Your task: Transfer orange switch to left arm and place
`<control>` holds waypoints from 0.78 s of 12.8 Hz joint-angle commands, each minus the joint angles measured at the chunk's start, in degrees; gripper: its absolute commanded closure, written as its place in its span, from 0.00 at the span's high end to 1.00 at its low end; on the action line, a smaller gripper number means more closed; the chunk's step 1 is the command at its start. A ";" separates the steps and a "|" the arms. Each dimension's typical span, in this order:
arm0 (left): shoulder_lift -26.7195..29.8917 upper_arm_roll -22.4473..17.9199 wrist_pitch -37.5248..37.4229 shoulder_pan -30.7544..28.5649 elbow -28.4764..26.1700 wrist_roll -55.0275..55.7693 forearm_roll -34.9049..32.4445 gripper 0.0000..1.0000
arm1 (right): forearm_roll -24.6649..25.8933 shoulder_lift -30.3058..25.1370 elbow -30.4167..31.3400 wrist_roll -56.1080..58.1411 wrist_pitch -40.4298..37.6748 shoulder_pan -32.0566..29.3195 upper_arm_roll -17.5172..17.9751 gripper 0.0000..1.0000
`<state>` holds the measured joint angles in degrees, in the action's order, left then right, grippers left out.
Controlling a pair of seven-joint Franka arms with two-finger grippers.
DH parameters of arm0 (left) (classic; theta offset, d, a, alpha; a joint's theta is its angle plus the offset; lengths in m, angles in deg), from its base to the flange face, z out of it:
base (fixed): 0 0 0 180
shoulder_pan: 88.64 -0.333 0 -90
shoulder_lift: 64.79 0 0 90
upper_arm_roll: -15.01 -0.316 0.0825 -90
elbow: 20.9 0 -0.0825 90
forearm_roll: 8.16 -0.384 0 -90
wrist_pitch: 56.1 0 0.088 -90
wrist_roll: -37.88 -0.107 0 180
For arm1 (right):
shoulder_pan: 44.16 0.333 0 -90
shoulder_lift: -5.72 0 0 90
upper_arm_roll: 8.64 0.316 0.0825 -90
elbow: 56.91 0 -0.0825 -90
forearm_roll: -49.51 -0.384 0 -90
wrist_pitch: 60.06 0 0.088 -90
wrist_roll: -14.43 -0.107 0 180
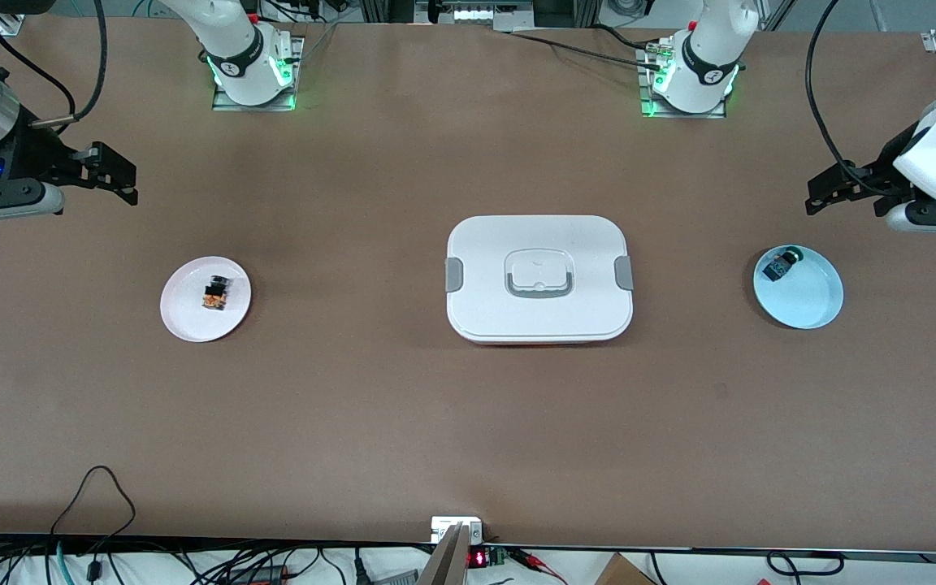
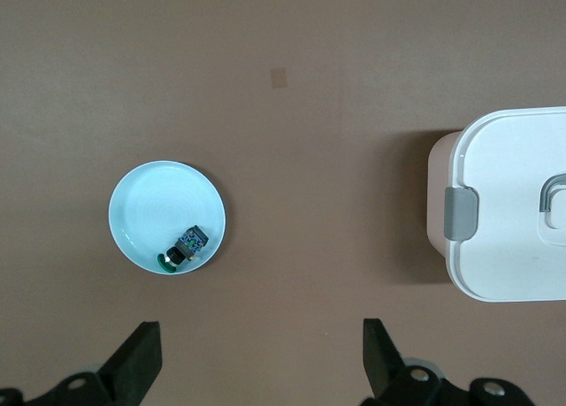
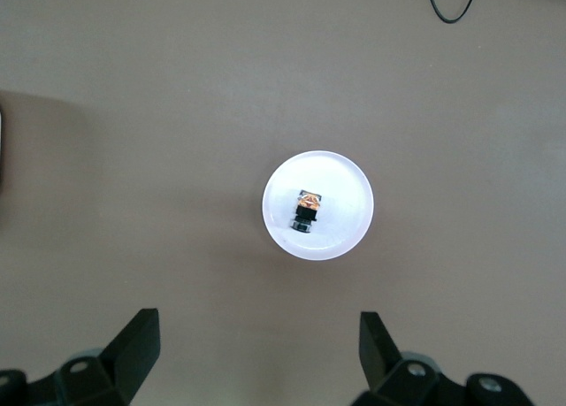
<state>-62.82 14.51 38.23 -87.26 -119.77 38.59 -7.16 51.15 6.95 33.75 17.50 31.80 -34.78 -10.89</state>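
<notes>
The orange switch [image 1: 216,292] [image 3: 307,210] lies on a small white plate [image 1: 184,313] [image 3: 349,203] toward the right arm's end of the table. My right gripper [image 1: 123,177] [image 3: 258,322] hovers open and empty over bare table beside that plate. The white box [image 1: 500,317] [image 2: 513,247] with grey clips sits at mid-table. At the left arm's end my left gripper [image 1: 813,195] [image 2: 263,335] hangs open and empty over bare table beside a light blue plate [image 1: 809,301] [image 2: 159,207].
On the blue plate lies a tiny black-blue component with a green end [image 1: 781,265] [image 2: 184,247]. A black cable loop [image 1: 102,487] and a small device [image 1: 457,530] sit at the table edge nearest the front camera. Both arm bases stand along the table edge farthest from it.
</notes>
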 commanded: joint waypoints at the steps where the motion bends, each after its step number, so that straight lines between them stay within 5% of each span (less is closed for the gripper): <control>1: -0.74 0.32 -1.35 -0.33 1.76 -0.70 0.15 1.00 | 0.30 0.35 -1.54 5.76 -1.59 0.81 -0.04 1.00; 5: -0.74 0.32 -1.35 -0.33 1.76 -0.70 0.15 1.00 | 0.39 1.05 -1.28 25.71 -2.56 0.55 -0.21 1.00; 10: -0.74 0.41 -1.34 -0.24 1.76 -0.70 0.15 1.00 | -0.14 3.16 0.56 36.90 -3.18 0.37 -0.21 1.00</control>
<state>-62.84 14.58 38.20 -87.25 -119.74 38.59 -7.16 51.18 9.81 34.05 50.74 29.34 -34.24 -11.06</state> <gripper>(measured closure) 0.000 0.000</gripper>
